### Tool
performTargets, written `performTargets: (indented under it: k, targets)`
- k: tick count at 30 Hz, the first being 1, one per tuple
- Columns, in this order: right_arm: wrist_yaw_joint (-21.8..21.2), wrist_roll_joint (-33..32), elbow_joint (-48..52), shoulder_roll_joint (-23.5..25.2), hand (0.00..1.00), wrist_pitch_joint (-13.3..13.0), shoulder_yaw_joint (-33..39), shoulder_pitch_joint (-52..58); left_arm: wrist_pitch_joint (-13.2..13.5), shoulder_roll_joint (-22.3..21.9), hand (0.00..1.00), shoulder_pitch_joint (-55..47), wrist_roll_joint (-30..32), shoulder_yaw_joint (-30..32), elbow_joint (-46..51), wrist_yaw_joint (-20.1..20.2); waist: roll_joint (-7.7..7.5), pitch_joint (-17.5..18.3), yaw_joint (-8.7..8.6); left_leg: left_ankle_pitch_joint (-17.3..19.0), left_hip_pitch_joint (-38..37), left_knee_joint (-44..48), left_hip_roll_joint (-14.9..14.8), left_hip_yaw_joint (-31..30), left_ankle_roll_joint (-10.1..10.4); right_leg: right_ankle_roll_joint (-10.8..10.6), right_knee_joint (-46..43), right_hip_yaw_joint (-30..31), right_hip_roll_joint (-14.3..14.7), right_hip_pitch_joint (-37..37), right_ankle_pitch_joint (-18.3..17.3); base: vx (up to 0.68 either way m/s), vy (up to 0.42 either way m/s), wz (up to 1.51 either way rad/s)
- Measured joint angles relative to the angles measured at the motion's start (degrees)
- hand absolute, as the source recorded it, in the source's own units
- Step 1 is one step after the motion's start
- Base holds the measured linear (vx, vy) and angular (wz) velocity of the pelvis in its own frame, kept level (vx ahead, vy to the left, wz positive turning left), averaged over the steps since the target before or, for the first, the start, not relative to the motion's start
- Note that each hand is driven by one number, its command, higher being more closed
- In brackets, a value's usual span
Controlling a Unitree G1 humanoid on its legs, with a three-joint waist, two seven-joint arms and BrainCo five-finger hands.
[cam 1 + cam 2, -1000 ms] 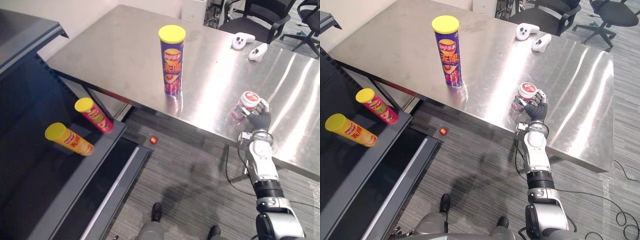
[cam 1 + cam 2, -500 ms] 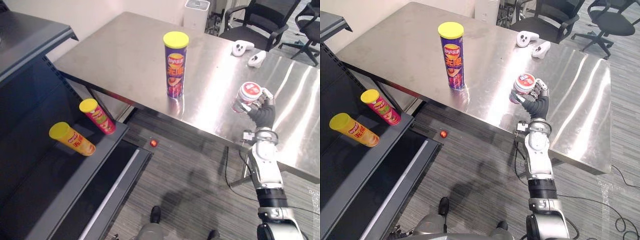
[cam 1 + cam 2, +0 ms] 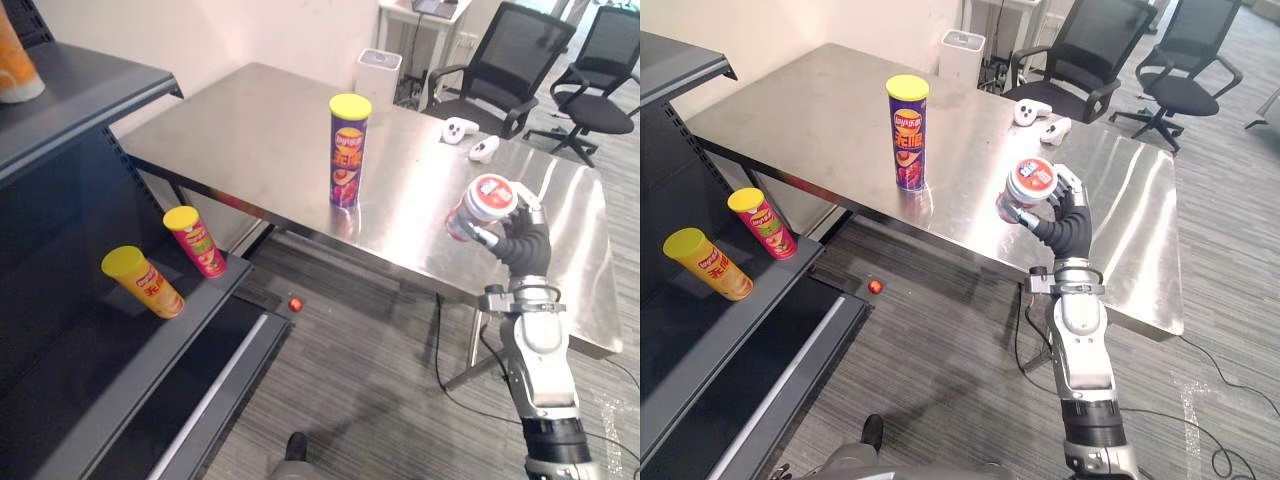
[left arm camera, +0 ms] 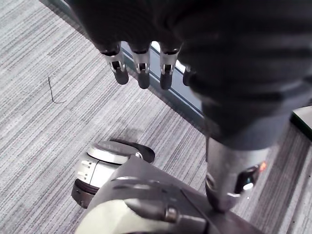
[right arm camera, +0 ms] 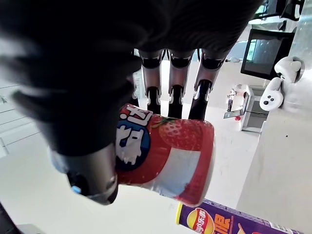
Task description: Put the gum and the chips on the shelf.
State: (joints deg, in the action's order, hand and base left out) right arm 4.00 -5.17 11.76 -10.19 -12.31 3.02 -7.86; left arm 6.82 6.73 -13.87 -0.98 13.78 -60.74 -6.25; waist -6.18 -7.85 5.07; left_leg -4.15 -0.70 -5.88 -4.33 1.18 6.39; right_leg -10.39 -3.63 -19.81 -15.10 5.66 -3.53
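Right hand (image 3: 522,243): fingers and thumb clamped round the gum, raised over the near right part of the table.
Gum (image 3: 482,203): a red-and-white tub, tilted in the grip with its lid up, clear of the steel top.
Change: a second ago the tub sat low at the table surface inside the same grasp; it is now lifted off. The whole view has also shifted, so the camera has moved too.
Chips (image 3: 347,150): purple can with a yellow lid, upright near the middle of the table (image 3: 250,130), well left of the hand, standing where it stood before.
Left hand (image 4: 141,73): fingers straight and apart, hanging over the floor, holding nothing.
Shelf (image 3: 90,400): dark unit at the far left of the scene; a yellow can (image 3: 145,282) and a red can (image 3: 196,241) already stand on its board.
Meaning: the pick looks secure, so the carry leftward to the shelf comes next; the chips are not yet handled.
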Motion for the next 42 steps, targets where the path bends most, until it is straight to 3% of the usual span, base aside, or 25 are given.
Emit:
performTargets:
  k: [4, 8, 11, 13, 15, 16, 17, 18, 19, 20, 21, 22, 23, 24, 25, 29, 33, 37, 38, 40, 41, 42]
  targets:
    - [-0.8, -0.5, 0.6, 0.0, 1.0, -0.1, -0.1, 3.9, 0.0, -0.3, 0.0, -0.7, 0.0, 0.0, -0.4, 0.0, 1.09, 1.7, 0.01, -0.5, -0.5, 0.1, -1.6, -0.5, 0.8, 0.7, -1.8, 0.0, 1.2, -0.3, -1.7, -0.05, -0.063, 0.0]
    - [-0.7, -0.5, 0.5, 0.1, 1.0, -0.1, -0.2, 6.7, 0.0, -0.3, 0.0, -1.2, -0.6, 0.9, -0.9, 0.1, 1.21, 2.1, 0.08, -1.0, -0.2, 0.5, -2.1, -2.8, 1.3, 0.7, -3.9, -1.9, 1.6, 0.0, -2.7, -0.02, -0.058, 0.28]
    - [-0.8, -2.7, -0.9, 1.5, 1.0, -0.2, -1.4, 6.4, 0.0, -1.1, 0.0, -1.1, -0.6, 2.3, -0.8, 0.4, 1.36, 1.9, 0.46, -1.0, 3.3, 4.6, -1.8, -8.5, 1.4, 1.0, -4.1, -7.0, 2.1, 1.9, -3.5, -0.05, -0.069, 0.85]
    - [-0.4, -3.4, -2.2, 2.3, 1.0, -0.2, -2.8, 5.3, 0.1, -2.0, 0.0, -0.9, -0.5, 2.4, -0.7, 0.4, 2.53, 1.7, 1.4, -2.5, 7.3, 5.6, -1.8, -14.8, 2.8, 1.4, -4.8, -12.8, 3.3, 2.2, -5.2, -0.11, -0.107, 1.23]
    - [0.0, -3.8, -3.0, 2.3, 1.0, -0.3, -3.9, 4.3, -0.1, -2.6, 0.0, -0.9, -0.6, 2.5, -0.4, 0.3, 4.01, 1.3, 2.63, -1.9, 9.0, 4.8, -2.5, -16.3, 3.0, 1.9, -6.8, -15.9, 4.0, 1.5, -6.4, -0.12, -0.093, 0.89]
    - [0.5, -3.8, -3.9, 2.5, 1.0, -0.3, -4.4, 3.6, -0.4, -2.8, 0.0, -1.2, -0.6, 2.8, -0.5, 0.2, 4.54, 1.3, 3.73, -0.1, 9.4, 3.6, -3.1, -14.8, 1.7, 2.5, -7.0, -17.0, 4.4, 1.6, -6.6, -0.12, -0.084, 0.91]
    - [0.7, -3.8, -4.7, 2.5, 1.0, -0.3, -4.9, 2.5, -0.8, -2.5, 0.0, -1.0, -0.6, 3.4, -1.1, 0.1, 3.88, 1.1, 4.55, 5.1, 9.7, 2.2, -3.5, -7.6, -6.2, 3.1, -5.6, -17.7, 4.3, 1.6, -6.3, -0.12, -0.097, 1.17]
    - [0.8, -3.7, -4.8, 2.5, 1.0, -0.5, -4.3, 1.9, -0.8, -2.7, 0.0, -0.2, -0.6, 4.4, -1.9, 0.0, 2.75, 1.5, 4.06, 7.2, 11.6, 3.7, -3.7, 0.7, -11.7, 4.1, -3.5, -19.8, 3.8, 2.0, -5.3, -0.11, -0.074, 1.43]
    - [1.0, -3.7, -5.0, 2.3, 1.0, -0.7, -2.8, 1.0, -0.9, -2.8, 0.0, 0.7, -0.6, 5.6, -2.5, -0.3, 3.14, 1.3, 3.66, 5.5, 14.0, 10.5, -4.7, 11.4, -13.3, 4.3, -3.7, -23.2, 2.3, 2.1, -5.2, -0.08, -0.007, 1.5]
    - [1.9, -3.7, -5.4, 2.1, 1.0, -0.6, -1.3, 0.0, -1.2, -3.9, 0.0, 0.4, -0.5, 6.5, -3.0, -0.3, 4.47, 1.4, 3.25, 4.0, 13.3, 17.5, -5.5, 23.6, -15.3, 4.1, -4.6, -25.9, 2.0, 2.6, -5.5, -0.02, 0.052, 1.68]
    - [3.0, -3.5, -4.8, 1.5, 1.0, -1.0, 0.0, 0.3, -1.3, -5.2, 0.0, -1.1, -0.4, 6.4, -3.0, -0.3, 7.42, 2.4, 2.28, 2.3, 10.2, 14.5, -4.7, 31.0, -13.0, 3.2, -4.8, -29.1, 2.7, 3.6, -5.9, 0.03, 0.074, 1.54]
    - [3.5, -3.5, -4.8, 1.5, 1.0, -1.0, 1.4, 0.2, -1.4, -5.6, 0.0, -0.7, -0.4, 6.2, -2.9, -0.4, 7.79, 2.4, 2.2, -0.5, 10.1, 12.1, -3.6, 30.4, -10.6, 3.1, -5.2, -30.8, 2.1, 3.8, -6.2, 0.02, 0.063, 1.35]
    - [4.1, -3.4, -4.9, 1.8, 1.0, -0.9, 2.9, 0.2, -1.2, -5.7, 0.0, -0.2, -0.4, 6.3, -2.7, -0.4, 8.4, 2.6, 2.72, -4.2, 10.2, 9.2, -2.0, 30.7, -11.1, 2.9, -4.6, -32.2, 1.7, 3.7, -6.4, -0.11, 0.072, 1.08]
    - [4.5, -2.3, -4.9, 2.3, 1.0, -0.8, 3.4, 0.5, -1.4, -5.4, 0.0, 0.7, -0.4, 6.7, -2.7, -0.5, 7.17, 2.0, 2.92, -6.3, 10.6, 7.1, -0.4, 31.6, -12.1, 2.9, -2.9, -33.9, 1.7, 4.1, -5.8, -0.12, 0.08, 0.99]
    - [4.5, -1.5, -4.7, 3.1, 1.0, -0.8, 3.2, 1.2, -1.9, -5.4, 0.0, 0.4, -0.4, 7.0, -3.2, -0.7, 7.0, 2.2, 2.97, -3.4, 9.7, 8.4, -0.5, 34.2, -12.8, 2.8, -2.2, -36.1, 1.6, 5.1, -5.1, -0.09, 0.079, 0.82]
    - [4.1, -1.3, -3.1, 4.5, 1.0, -0.7, 3.3, 3.0, -2.0, -5.2, 0.0, 0.5, 0.9, 7.9, -3.6, -1.2, 7.24, 2.7, 2.74, -2.2, 8.1, 3.8, 1.3, 33.0, -12.3, 1.1, -2.0, -39.7, 3.1, 7.0, -4.0, 0.0, 0.035, 0.6]
    - [4.1, -1.1, -3.0, 6.0, 1.0, -0.5, 3.3, 3.0, -2.0, -4.3, 0.0, 1.2, 2.4, 8.5, -3.6, -1.3, 4.74, 2.6, 2.47, -3.6, 7.5, 0.4, 3.7, 30.1, -12.3, 0.8, -1.4, -41.7, 3.0, 7.9, -3.6, -0.01, -0.012, 0.37]
    - [4.2, -1.0, -3.3, 7.2, 1.0, -0.4, 3.1, 2.8, -2.0, -4.3, 0.0, 1.2, 2.4, 7.5, -3.0, -1.3, 4.51, 2.3, 1.73, -3.3, 6.2, 0.4, 4.5, 28.5, -12.1, 1.1, -2.0, -42.5, 2.5, 9.6, -3.4, -0.05, -0.014, 0.16]
    - [4.2, -1.0, -3.3, 7.2, 1.0, -0.4, 3.1, 2.9, -2.0, -4.2, 0.0, 1.2, 2.4, 7.1, -3.1, -1.3, 4.62, 2.2, 1.51, -3.0, 5.8, 0.3, 4.6, 28.2, -11.9, 1.7, -3.0, -42.7, 2.1, 9.8, -3.9, -0.09, 0.004, 0.1]
    - [4.3, -1.0, -3.5, 7.1, 1.0, -0.4, 2.9, 2.9, -2.0, -3.6, 0.0, 1.3, 2.4, 4.5, -3.2, -1.4, 4.76, 1.6, 1.48, -0.9, 4.5, 0.1, 5.2, 29.2, -11.2, 6.6, -10.9, -43.5, -2.3, 9.4, -8.2, -0.09, 0.062, 0.05]
    - [4.3, -1.0, -3.6, 7.1, 1.0, -0.4, 2.8, 3.0, -2.0, -2.9, 0.0, 1.3, 2.5, 3.9, -3.2, -1.3, 4.02, 1.2, 1.4, 0.2, 4.1, 0.1, 5.6, 30.2, -10.7, 7.1, -12.5, -44.0, -3.7, 9.5, -9.0, -0.04, 0.112, 0.16]
    - [4.3, -0.8, -4.0, 7.4, 1.0, -0.4, 2.8, 3.4, -2.0, -0.9, 0.0, 2.0, 3.8, 2.5, -3.7, -1.3, 1.48, 0.8, 0.52, 3.2, 3.9, 4.7, 6.6, 33.1, -11.4, 9.0, -15.6, -44.9, -7.6, 9.7, -10.6, 0.1, 0.067, 0.25]
